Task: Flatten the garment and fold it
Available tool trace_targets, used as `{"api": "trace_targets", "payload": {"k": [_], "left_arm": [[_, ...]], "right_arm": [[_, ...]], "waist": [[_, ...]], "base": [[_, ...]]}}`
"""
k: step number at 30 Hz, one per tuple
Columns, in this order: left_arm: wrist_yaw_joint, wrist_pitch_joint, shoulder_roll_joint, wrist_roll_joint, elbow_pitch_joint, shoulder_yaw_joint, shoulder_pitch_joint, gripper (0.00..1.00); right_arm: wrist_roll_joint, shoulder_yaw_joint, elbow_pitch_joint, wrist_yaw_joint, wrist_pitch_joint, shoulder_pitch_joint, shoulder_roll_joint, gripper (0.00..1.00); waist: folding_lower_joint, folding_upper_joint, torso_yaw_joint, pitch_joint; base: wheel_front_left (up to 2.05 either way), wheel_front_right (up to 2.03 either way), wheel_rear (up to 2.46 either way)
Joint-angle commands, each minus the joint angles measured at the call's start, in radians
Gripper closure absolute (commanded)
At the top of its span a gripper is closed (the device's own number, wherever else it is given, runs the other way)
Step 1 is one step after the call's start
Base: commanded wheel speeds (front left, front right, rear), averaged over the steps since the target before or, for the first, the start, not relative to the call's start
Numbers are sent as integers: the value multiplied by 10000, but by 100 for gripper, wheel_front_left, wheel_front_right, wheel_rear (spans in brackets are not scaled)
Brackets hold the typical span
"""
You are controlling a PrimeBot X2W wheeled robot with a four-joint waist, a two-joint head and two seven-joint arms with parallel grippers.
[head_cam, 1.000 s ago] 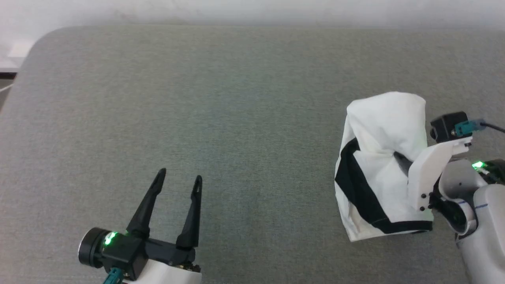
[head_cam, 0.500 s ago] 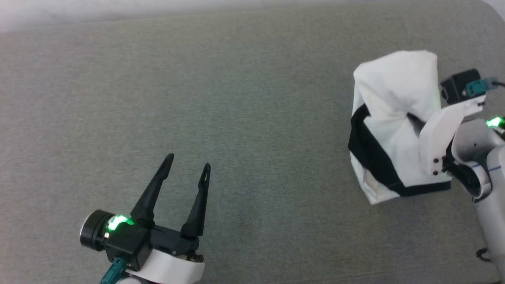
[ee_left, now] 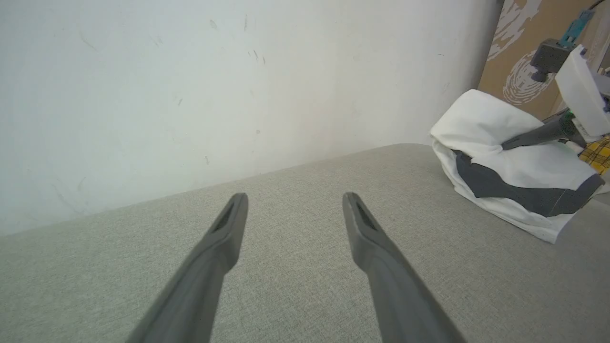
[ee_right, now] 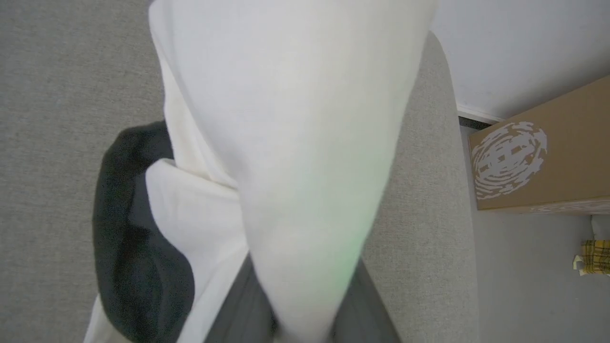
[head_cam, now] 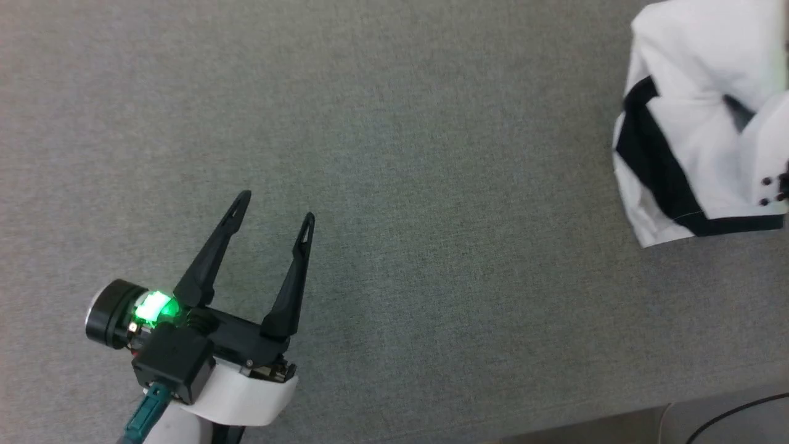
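Note:
The garment (head_cam: 690,105) is a bunched white shirt with a black band, lifted in a heap at the far right of the grey cushion. In the right wrist view its white cloth (ee_right: 295,143) runs down between my right gripper's dark fingers (ee_right: 233,309), which are shut on it. The left wrist view shows my right gripper (ee_left: 512,143) pinching a fold on top of the garment (ee_left: 500,190). My left gripper (head_cam: 277,205) hovers open at the lower left, far from the shirt, with nothing between its fingers (ee_left: 224,238).
The grey cushion (head_cam: 431,154) spreads wide between the grippers. Its front edge runs at the lower right, with floor and a black cable (head_cam: 727,413) beyond. A white wall (ee_left: 190,95) backs it. A cardboard box (ee_right: 538,162) stands past the cushion's right end.
The head camera has shifted, so the cushion's far edge has left the picture. My right gripper has carried the garment further right, away from the left gripper, which stays open.

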Motion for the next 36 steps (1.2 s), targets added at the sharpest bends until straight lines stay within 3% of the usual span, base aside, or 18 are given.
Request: {"api": "trace_targets", "payload": {"k": [1, 9, 14, 15, 18, 20, 30, 36], "left_arm": [[-68, -47, 122, 134, -124, -5, -169, 0], [-68, -47, 471, 215, -394, 33, -360, 0], [-68, -47, 643, 242, -491, -53, -537, 0], [-68, -47, 684, 250, -493, -77, -569, 0], [-68, -47, 755, 256, -524, -118, -626, 0], [-61, -47, 790, 256, -547, -118, -643, 0], [103, -47, 617, 61, -299, -168, -609, 0], [327, -47, 365, -81, 8, -152, -371, 0]], "right_arm": [[6, -146, 33, -9, -120, -184, -197, 100], [-267, -934, 437, -9, -490, -360, -577, 100], [-588, -1521, 902, -9, -869, -493, -340, 98], [-662, -1598, 994, -9, -939, -512, -277, 75], [-890, -1764, 1296, -9, -1115, -578, -143, 56], [-1052, -1907, 1462, -9, -1223, -649, -72, 0], [-1383, -2377, 1968, -9, -1367, -737, 56, 0], [-1270, -2912, 1643, -9, -1821, -461, 15, 0]], "waist": [[-2, 0, -281, 677], [-2, 0, -407, 1338], [-2, 0, -434, 1664], [-2, 0, -432, 1713], [-2, 0, -422, 1777], [-2, 0, -416, 1791], [-2, 0, -372, 1044], [-2, 0, -210, 159]], "base": [[0, 0, 0], [0, 0, 0], [0, 0, 0], [0, 0, 0], [0, 0, 0], [0, 0, 0], [0, 0, 0], [0, 0, 0]]}}
